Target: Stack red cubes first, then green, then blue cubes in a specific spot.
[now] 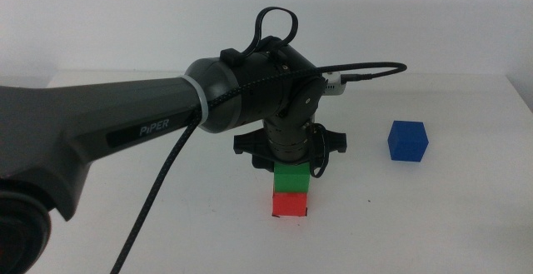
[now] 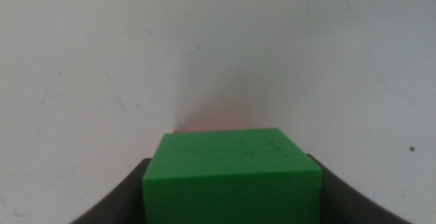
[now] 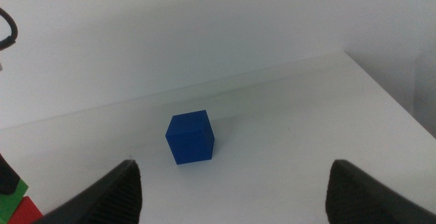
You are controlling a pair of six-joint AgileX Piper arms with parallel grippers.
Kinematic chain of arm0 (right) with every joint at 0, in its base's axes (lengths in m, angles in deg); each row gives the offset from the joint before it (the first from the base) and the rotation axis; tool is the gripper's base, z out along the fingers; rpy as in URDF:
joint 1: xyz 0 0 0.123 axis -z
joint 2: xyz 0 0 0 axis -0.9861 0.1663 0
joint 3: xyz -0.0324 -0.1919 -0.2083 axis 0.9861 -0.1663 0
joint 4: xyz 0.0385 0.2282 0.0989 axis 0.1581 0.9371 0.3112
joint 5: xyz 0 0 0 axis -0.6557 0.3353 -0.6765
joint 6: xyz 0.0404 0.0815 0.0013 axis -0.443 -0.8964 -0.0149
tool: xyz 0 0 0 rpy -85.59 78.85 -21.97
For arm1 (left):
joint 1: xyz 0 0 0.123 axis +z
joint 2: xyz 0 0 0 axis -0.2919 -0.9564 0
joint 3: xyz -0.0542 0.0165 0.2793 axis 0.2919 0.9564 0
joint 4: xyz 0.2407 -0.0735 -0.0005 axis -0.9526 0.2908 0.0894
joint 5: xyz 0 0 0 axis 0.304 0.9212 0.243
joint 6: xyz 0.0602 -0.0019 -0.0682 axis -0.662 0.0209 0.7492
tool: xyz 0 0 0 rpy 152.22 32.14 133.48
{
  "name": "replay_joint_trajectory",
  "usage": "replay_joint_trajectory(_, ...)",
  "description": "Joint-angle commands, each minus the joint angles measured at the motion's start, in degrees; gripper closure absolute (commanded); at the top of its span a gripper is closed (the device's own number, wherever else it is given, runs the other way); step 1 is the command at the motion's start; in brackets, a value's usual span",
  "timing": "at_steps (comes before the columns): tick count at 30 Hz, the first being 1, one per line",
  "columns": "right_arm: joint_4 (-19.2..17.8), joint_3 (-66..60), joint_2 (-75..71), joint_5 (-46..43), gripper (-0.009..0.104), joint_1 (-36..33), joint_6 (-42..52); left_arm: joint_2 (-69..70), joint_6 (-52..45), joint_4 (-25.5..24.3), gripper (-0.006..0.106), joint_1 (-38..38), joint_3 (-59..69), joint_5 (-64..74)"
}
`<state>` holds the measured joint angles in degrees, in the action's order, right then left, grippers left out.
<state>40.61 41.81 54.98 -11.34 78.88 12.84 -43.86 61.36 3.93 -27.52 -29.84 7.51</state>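
Left claw (image 1: 291, 167) pinches the matte green cube (image 1: 291, 179) atop the red cube (image 1: 290, 204); right claw (image 3: 231, 186) spread; blue cube (image 1: 408, 141) remains.

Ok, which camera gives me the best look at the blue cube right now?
The right wrist view: the blue cube sits whole and unblocked on the table ahead of the open right gripper. The middle view also shows it, smaller, off to the right of the stack. The left wrist view misses it; the green cube fills its bottom middle.

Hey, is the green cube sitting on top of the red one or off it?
On it: the green cube sits on the red cube, with the left gripper around it.
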Motion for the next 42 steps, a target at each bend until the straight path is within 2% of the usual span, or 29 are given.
replay_joint_trajectory(1,-0.55,-0.21,-0.25,-0.56,0.002,0.44,0.51,0.0,0.44,-0.44,0.092,0.02,0.07,0.46)
replay_joint_trajectory(3,-0.55,-0.21,-0.25,-0.56,0.002,0.44,0.51,0.0,0.44,-0.44,0.09,0.02,0.07,0.46)
replay_joint_trajectory(4,-0.55,-0.21,-0.25,-0.56,0.002,0.44,0.51,0.0,0.07,-0.44,0.081,0.02,0.07,0.46)
replay_joint_trajectory(5,-0.55,-0.21,-0.25,-0.56,0.002,0.44,0.51,0.0,0.07,0.45,0.051,0.02,0.07,0.49)
replay_joint_trajectory(6,-0.55,-0.21,-0.25,-0.56,0.002,0.44,0.51,0.0,-1.67,0.55,0.029,0.02,0.07,0.49)
replay_joint_trajectory(9,-0.55,-0.21,-0.25,-0.56,0.002,0.44,0.51,0.24,-4.35,0.21,0.009,0.02,-0.04,0.73)
replay_joint_trajectory(10,-0.55,-0.21,-0.25,-0.56,0.002,0.44,0.51,0.86,-4.63,0.08,0.007,0.02,-0.19,1.38)
replay_joint_trajectory(12,-0.55,-0.21,-0.25,-0.56,0.002,0.44,0.51,3.31,-8.36,1.07,0.007,0.53,-0.92,3.23)
replay_joint_trajectory(18,-0.55,-0.21,-0.25,-0.56,0.002,0.44,0.51,19.59,-27.63,4.1,0.007,3.25,-7.01,13.6)
replay_joint_trajectory(21,-0.55,-0.21,-0.25,-0.56,0.002,0.44,0.51,31.06,-34.92,3.14,0.007,5.32,-6.11,17.0)
replay_joint_trajectory(23,-0.55,-0.21,-0.25,-0.56,0.002,0.44,0.51,38.75,-38.0,4.18,0.007,7.94,-3.13,16.3)
replay_joint_trajectory(24,-0.55,-0.21,-0.25,-0.56,0.002,0.44,0.51,43.11,-39.82,5.96,0.007,9.63,-0.73,14.86)
replay_joint_trajectory(29,-0.55,-0.21,-0.25,-0.56,0.002,0.44,0.51,59.14,-51.05,22.17,0.007,16.16,8.93,10.61)
replay_joint_trajectory(34,-0.55,-0.21,-0.25,-0.56,0.002,0.44,0.51,65.08,-51.21,24.37,0.007,17.64,10.96,11.43)
replay_joint_trajectory(42,-0.55,-0.21,-0.25,-0.56,0.002,0.44,0.51,66.12,-50.76,25.66,0.007,17.64,10.96,12.95)
